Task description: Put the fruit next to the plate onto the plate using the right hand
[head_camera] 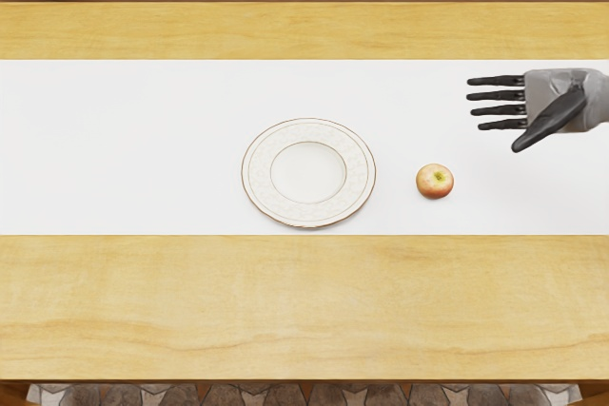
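1. The white plate [308, 173] on the bench's [285, 301] white runner [124, 149] holds nothing.
2. The apple [435, 181] lies just right of the plate, apart.
3. The right hand [533, 102], fingers [495, 95] spread and released, hovers beyond the apple.

You see a honey-yellow tabletop [304, 311] with wood grain, crossed by a plain white runner [143, 149]. The plate [259, 173] is white, with a faintly patterned rim and a thin brown edge. The apple [435, 181] is red blending to yellow. The right hand [538, 102] is grey, its fingers [495, 95] black.
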